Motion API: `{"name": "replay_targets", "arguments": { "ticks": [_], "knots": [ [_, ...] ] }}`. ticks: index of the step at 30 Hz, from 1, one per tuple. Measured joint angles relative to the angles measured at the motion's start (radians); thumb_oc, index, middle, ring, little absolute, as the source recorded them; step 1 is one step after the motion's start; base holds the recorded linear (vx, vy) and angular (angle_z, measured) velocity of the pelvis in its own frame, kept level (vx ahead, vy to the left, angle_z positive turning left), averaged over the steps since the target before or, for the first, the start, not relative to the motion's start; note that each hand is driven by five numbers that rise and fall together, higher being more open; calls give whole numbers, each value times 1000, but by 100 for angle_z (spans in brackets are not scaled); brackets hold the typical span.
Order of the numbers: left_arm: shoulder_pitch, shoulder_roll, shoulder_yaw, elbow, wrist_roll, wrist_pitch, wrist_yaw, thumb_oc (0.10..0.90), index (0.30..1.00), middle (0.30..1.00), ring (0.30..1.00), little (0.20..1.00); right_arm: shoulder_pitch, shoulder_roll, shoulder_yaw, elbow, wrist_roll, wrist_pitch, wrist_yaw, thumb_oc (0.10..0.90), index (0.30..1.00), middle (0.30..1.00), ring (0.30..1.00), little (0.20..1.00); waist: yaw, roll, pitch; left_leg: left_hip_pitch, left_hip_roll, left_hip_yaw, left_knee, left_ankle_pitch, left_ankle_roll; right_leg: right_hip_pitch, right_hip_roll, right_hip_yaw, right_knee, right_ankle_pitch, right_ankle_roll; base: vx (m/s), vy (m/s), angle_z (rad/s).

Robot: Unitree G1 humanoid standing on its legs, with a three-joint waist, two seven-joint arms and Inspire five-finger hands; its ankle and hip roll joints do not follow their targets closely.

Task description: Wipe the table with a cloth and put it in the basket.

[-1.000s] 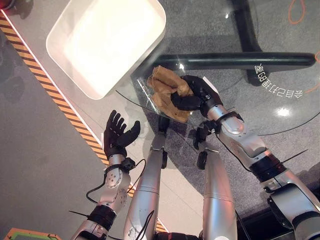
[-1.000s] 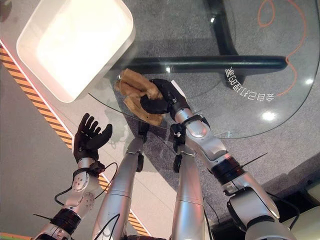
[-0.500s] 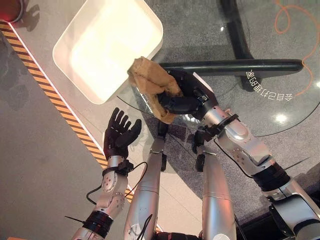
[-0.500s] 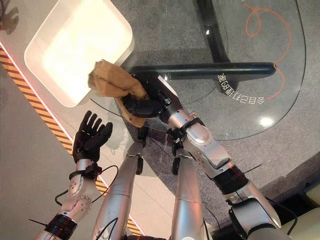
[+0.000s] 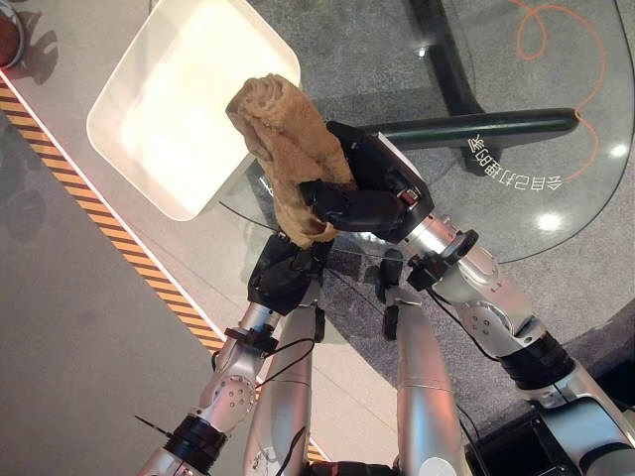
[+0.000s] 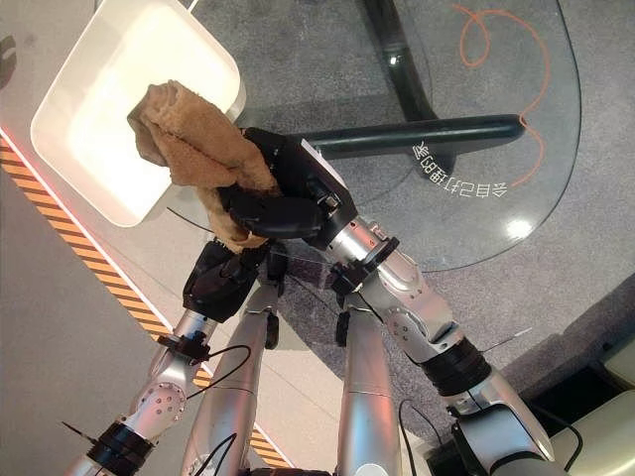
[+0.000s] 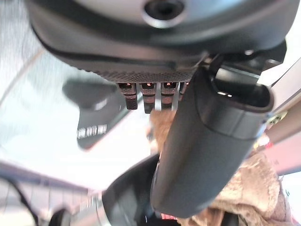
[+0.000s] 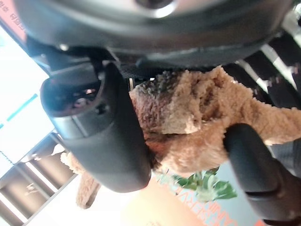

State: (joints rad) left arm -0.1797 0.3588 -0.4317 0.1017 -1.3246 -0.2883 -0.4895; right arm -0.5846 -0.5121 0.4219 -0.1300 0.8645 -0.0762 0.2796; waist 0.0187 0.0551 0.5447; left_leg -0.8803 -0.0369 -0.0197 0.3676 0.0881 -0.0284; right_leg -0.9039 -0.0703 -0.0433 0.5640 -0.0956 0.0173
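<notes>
Your right hand [image 5: 362,198] is clenched around the brown cloth [image 5: 283,139], thumb and fingers curled into its folds. The cloth is lifted clear of the glass table [image 5: 556,218]; its upper bunch overlaps the near rim of the white basket [image 5: 119,149], and its lower end hangs over the table's curved edge. The basket sits just beside that edge, its interior open. Your left hand [image 5: 283,283] sits directly below the cloth; its fingers are spread wide open.
</notes>
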Motion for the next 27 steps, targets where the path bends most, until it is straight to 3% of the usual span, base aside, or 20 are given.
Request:
{"name": "replay_targets", "arguments": {
  "ticks": [3, 9, 21, 27],
  "knots": [
    [-32, -3, -12, -7, -48, 14, -50, 800, 900, 900, 900, 900, 5, 20, 0, 0, -1, -2, 1, 100, 300, 300, 300, 200, -4, -1, 0, 26, 2, 3, -1, -3, 4, 28, 1, 0, -9, 2, 3, 0, -42, -3],
    [-36, -4, -5, -44, -113, 28, -70, 800, 900, 900, 900, 900, 13, 41, -8, -6, -5, -75, 1, 100, 300, 300, 300, 200, -23, -3, 0, 40, 2, 5, -6, -12, 5, 44, 1, 1, -28, 5, 8, -2, -28, -1],
    [-36, -18, 90, -47, -108, 74, -69, 800, 900, 900, 900, 900, 88, 26, -116, -6, -3, -214, -6, 100, 300, 300, 300, 200, -26, -12, 3, 42, 3, 9, -16, -10, 11, 52, 2, 3, -45, 10, 11, 0, 0, 0],
    [-27, -18, 90, -43, -74, 86, -66, 800, 900, 900, 900, 900, 82, 30, -143, -7, 13, -267, -27, 100, 300, 300, 300, 200, -25, -24, 2, 59, 3, 14, -17, -12, 13, 67, 2, 10, -46, 11, 12, 0, 2, -2]
  ]
}}
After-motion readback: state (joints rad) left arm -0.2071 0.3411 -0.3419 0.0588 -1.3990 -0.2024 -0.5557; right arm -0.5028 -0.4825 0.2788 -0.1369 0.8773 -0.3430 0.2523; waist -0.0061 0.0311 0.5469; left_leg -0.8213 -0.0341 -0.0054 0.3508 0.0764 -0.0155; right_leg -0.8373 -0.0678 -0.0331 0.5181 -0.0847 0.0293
